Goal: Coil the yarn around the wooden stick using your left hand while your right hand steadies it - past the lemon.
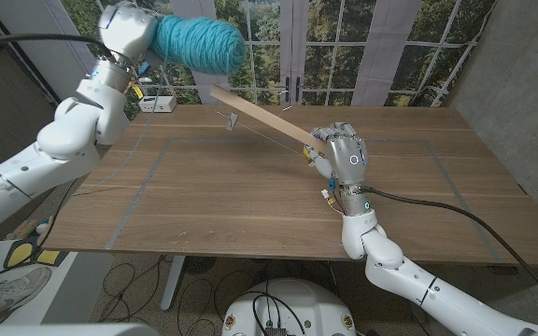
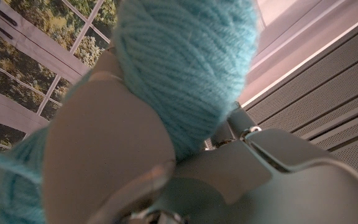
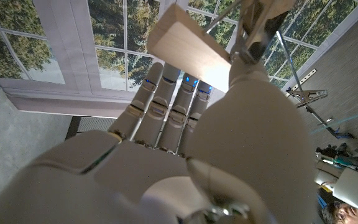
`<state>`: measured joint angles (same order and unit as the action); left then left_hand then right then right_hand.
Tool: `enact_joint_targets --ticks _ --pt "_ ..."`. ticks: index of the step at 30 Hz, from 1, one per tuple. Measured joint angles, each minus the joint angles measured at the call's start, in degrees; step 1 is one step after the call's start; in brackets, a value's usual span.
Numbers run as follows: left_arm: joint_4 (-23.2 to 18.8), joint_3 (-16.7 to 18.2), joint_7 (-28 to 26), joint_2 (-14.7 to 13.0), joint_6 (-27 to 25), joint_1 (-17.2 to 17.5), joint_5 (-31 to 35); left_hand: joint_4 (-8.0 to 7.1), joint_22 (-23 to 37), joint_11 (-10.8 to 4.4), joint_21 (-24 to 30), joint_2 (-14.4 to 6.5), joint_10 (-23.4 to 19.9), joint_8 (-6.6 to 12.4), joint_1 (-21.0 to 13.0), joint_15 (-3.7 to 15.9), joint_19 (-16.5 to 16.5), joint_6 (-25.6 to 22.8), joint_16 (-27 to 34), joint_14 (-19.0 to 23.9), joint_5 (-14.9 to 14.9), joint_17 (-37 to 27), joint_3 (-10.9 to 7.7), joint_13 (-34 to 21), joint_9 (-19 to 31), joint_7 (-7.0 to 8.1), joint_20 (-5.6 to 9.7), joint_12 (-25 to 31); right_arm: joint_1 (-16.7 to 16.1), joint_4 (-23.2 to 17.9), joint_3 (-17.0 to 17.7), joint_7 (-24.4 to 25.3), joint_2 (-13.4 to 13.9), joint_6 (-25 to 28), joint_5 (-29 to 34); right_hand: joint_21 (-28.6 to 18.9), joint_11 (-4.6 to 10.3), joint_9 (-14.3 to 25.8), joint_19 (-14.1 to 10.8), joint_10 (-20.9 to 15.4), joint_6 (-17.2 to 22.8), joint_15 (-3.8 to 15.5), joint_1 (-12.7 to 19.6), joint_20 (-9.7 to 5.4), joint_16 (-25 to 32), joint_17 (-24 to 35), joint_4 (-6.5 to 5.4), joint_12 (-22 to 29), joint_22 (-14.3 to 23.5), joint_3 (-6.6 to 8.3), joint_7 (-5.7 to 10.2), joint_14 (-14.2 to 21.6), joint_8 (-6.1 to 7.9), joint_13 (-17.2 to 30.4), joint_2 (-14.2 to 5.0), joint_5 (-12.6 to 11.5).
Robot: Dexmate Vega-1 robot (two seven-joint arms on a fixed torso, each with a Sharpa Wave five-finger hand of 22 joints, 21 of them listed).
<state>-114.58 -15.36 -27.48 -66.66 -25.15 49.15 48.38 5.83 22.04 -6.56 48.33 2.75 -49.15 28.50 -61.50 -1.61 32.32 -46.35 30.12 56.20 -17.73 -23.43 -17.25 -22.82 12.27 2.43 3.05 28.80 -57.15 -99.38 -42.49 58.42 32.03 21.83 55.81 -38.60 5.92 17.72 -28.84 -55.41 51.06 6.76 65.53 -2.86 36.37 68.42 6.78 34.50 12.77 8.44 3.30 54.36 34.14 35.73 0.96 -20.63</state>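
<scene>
Over the brown wooden table (image 1: 250,201) I see my left hand (image 1: 127,30) raised high at the far left, gripping the big ball of teal yarn (image 1: 199,42). From near that ball, the long flat pale wooden stick (image 1: 260,115) slants down to my right hand (image 1: 344,154), whose fingers (image 3: 166,102) close around its lower end above the table's middle.

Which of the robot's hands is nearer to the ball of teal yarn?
Left. The left hand holds the ball of teal yarn raised above the table's far side; the right hand grips the wooden stick's opposite end.
</scene>
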Motion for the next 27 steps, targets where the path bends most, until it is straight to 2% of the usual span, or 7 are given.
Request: enact_joint_targets --ticks 1,2,5,6,10,18,27 --pt "-2.0 3.7 -0.3 -0.7 -0.1 3.5 0.0 0.00 0.0 0.00 0.0 0.0 0.0 -0.34 0.0 0.00 0.0 -0.1 0.0 0.0 0.0 0.0 0.00 0.0 0.1 -0.05 0.00 0.0 0.2 0.3 -0.1 0.0 -0.1 0.0 0.0 -0.1 -0.18 0.0 0.0 -0.2 0.0 0.00 0.0 0.00 0.0 0.0 0.01 0.0 0.0 -0.02 0.00 0.0 0.00 0.0 0.00 0.0" --pt "-2.8 5.5 -0.5 -1.0 -0.2 5.1 0.0 0.00 0.0 0.00 0.0 0.0 0.0 -0.37 0.0 0.00 0.0 -0.1 0.0 0.0 0.0 0.0 0.00 -0.1 0.1 -0.04 0.00 0.0 0.5 0.7 -0.2 -0.4 -0.3 0.3 -0.4 -0.4 -0.18 -0.1 0.0 -0.2 0.0 0.00 0.0 0.00 0.0 0.0 0.02 0.0 0.0 -0.03 0.00 0.0 0.01 0.0 0.00 0.0" --pt "-3.6 7.2 -1.1 -1.3 -0.1 6.7 -0.1 0.00 0.0 0.00 0.2 0.0 0.0 -0.41 0.0 0.00 0.0 -0.2 0.4 0.0 0.0 0.0 0.00 -0.2 0.1 0.02 0.00 0.0 1.1 1.8 -0.5 -0.6 -0.6 0.4 -0.7 -0.4 -0.18 -0.1 0.0 -0.2 0.0 0.00 0.0 0.00 -0.4 0.0 0.01 -0.1 0.0 -0.15 0.00 0.0 0.01 0.0 0.00 0.0" --pt "-4.8 9.6 -1.3 -1.4 0.2 8.9 -0.1 0.00 0.0 0.00 0.2 0.0 0.0 -0.41 0.0 0.00 0.0 -0.2 0.4 0.0 0.0 0.0 0.00 -0.2 0.1 0.02 0.00 0.0 1.4 2.2 -0.7 -0.9 -0.7 0.8 -1.3 -0.4 -0.18 -0.1 0.0 -0.2 0.0 0.00 0.0 0.00 -0.4 0.0 0.01 -0.1 0.0 -0.15 0.00 0.0 0.01 0.0 0.00 0.0" --pt "-5.8 11.8 -1.7 -1.4 1.3 10.6 0.1 0.00 0.0 0.00 0.4 0.0 0.0 -0.44 0.0 0.00 0.0 -0.2 0.4 0.0 0.0 0.0 0.00 -0.2 0.1 0.02 -0.01 -0.1 2.4 3.3 -1.4 -0.9 -1.1 0.8 -1.8 -0.9 -0.18 -0.1 0.0 -0.2 0.0 0.20 0.0 0.05 -0.5 0.2 0.07 -0.2 0.0 -0.22 0.00 0.4 0.01 0.1 -0.01 0.0" --pt "-7.0 13.2 -2.2 -0.5 4.2 10.7 2.1 0.00 -0.3 -0.01 0.6 0.0 0.0 -0.62 0.0 0.00 -0.1 -0.2 0.4 0.0 0.0 0.0 0.00 -0.5 0.1 0.02 -0.10 -0.2 4.1 4.3 -3.1 0.9 -1.5 -0.7 -2.1 -1.3 -0.18 0.0 0.2 -0.2 0.0 0.21 0.0 0.20 -0.6 0.5 0.12 -0.2 -0.3 -0.29 0.00 0.4 0.01 0.3 -0.01 0.1" --pt "-6.3 9.5 -2.2 2.1 7.1 5.1 5.2 0.00 -0.4 -0.01 1.1 0.0 0.0 -0.65 0.0 0.07 -0.1 -0.2 0.4 0.1 0.4 0.0 0.00 -0.7 0.1 0.02 -0.12 -0.2 3.9 2.9 -3.0 3.9 -2.5 -6.7 0.9 -1.7 -0.17 0.0 0.2 -0.2 0.0 0.22 0.0 0.20 -0.7 0.5 -0.03 -0.2 -0.3 -0.57 0.00 0.4 0.21 0.3 0.00 0.1"
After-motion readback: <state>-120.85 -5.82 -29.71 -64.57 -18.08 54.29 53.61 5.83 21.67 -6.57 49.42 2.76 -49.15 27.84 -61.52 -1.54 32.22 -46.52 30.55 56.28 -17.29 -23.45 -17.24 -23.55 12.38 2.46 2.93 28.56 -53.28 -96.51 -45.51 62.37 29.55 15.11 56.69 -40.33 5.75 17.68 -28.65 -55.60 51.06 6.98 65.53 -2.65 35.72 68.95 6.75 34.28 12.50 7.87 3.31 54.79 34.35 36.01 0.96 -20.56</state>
